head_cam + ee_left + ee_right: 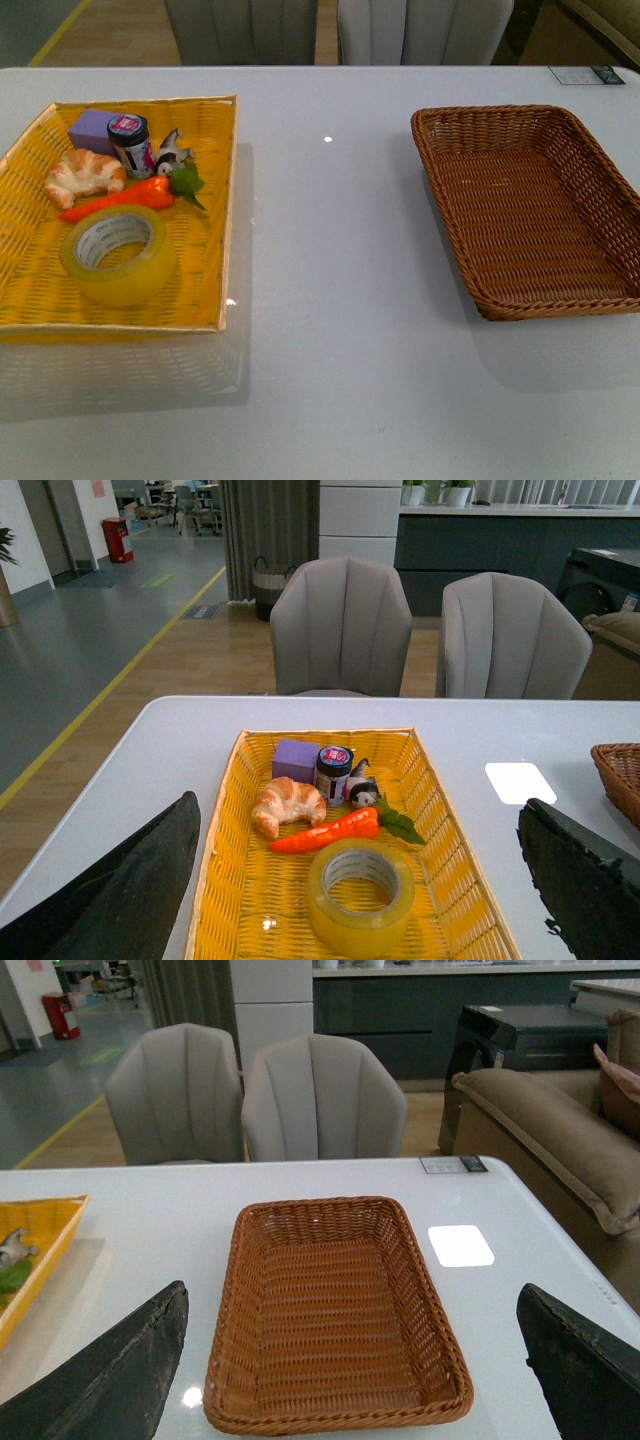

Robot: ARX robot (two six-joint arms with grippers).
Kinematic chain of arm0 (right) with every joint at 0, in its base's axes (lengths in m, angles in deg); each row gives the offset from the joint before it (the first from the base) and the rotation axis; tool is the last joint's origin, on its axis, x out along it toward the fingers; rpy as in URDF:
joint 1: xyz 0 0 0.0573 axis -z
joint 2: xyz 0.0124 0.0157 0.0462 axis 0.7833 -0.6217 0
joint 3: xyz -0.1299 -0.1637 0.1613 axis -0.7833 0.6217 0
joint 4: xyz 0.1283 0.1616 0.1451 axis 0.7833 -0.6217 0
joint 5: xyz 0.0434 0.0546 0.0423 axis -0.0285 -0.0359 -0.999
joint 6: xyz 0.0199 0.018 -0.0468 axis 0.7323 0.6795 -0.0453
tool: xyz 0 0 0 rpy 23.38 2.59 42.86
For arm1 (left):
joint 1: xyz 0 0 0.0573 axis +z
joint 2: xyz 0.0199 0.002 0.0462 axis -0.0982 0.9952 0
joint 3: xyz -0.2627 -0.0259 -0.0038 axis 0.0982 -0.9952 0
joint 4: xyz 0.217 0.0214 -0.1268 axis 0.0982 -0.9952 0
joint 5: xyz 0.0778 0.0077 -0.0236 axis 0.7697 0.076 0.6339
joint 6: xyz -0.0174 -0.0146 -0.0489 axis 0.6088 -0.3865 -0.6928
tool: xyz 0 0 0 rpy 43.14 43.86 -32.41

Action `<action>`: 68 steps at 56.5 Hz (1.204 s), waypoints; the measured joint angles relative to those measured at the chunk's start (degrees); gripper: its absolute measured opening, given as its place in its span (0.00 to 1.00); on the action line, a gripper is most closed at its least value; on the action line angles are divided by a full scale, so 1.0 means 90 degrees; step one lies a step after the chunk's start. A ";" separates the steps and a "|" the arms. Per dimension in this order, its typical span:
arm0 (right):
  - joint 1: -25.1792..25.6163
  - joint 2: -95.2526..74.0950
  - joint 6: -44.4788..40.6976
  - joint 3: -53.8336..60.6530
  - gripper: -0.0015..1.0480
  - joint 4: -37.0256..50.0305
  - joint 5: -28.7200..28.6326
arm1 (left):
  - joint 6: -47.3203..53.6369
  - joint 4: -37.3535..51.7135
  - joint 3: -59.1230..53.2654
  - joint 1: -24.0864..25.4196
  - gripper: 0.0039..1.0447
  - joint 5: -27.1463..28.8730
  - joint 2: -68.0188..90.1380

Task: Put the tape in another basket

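The tape (pixel 113 255), a glossy, translucent yellowish roll with a white printed core, lies flat at the 6 o'clock end of a bright yellow woven tray (pixel 30 290). Just at the roll's 12 o'clock lies an orange carrot (pixel 115 199), then a flaky croissant (pixel 84 173), a dark-lidded jar (pixel 131 143) and a purple block (pixel 92 128). Well off at 3 o'clock on the smooth pale tabletop (pixel 330 300) sits the basket (pixel 520 215), brown ribbed wicker with rounded corners. The left gripper (pixel 357 805) hangs back on the near side of the tray with its jaws spread wide; the right gripper (pixel 350 1290) hangs equally wide on the near side of the basket.
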 joint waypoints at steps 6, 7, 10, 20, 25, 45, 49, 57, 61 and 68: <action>0.0000 0.0000 0.0000 0.0000 0.91 0.0000 0.0000 | -0.0002 -0.0002 0.0000 0.0002 0.92 -0.0002 0.0002; 0.0000 0.0000 0.0000 0.0000 0.91 0.0000 0.0000 | -0.0151 -0.0146 0.0044 0.0049 0.92 -0.0158 0.0085; 0.0000 0.0000 0.0000 0.0000 0.91 -0.0002 0.0007 | -0.0724 -0.1112 0.0442 0.0265 0.92 -0.0879 0.0568; 0.0000 0.0002 0.0000 0.0000 0.91 -0.0002 -0.0005 | -0.2395 -0.0731 0.1234 0.0690 0.92 -0.1610 0.3135; 0.0000 0.0005 0.0000 0.0000 0.91 -0.0002 -0.0005 | -0.2506 0.0542 0.1508 0.0818 0.92 -0.1647 0.4629; 0.0000 0.0005 0.0000 0.0000 0.91 -0.0002 -0.0005 | -0.2157 0.3478 0.3699 0.0721 0.92 -0.1054 1.1659; 0.0000 0.0005 0.0000 0.0000 0.91 -0.0002 -0.0005 | -0.2183 0.3504 0.4019 0.0685 0.92 -0.1020 1.2281; 0.0000 0.0005 0.0000 0.0000 0.91 -0.0002 -0.0005 | -0.2181 0.3504 0.4583 0.0578 0.92 -0.0996 1.3090; 0.0000 0.0005 0.0000 0.0000 0.91 -0.0002 -0.0005 | -0.2166 0.3470 0.4826 0.0534 0.92 -0.0996 1.3364; 0.0000 0.0005 0.0000 0.0000 0.91 -0.0002 -0.0005 | -0.2098 0.3368 0.5156 0.0488 0.92 -0.0993 1.3797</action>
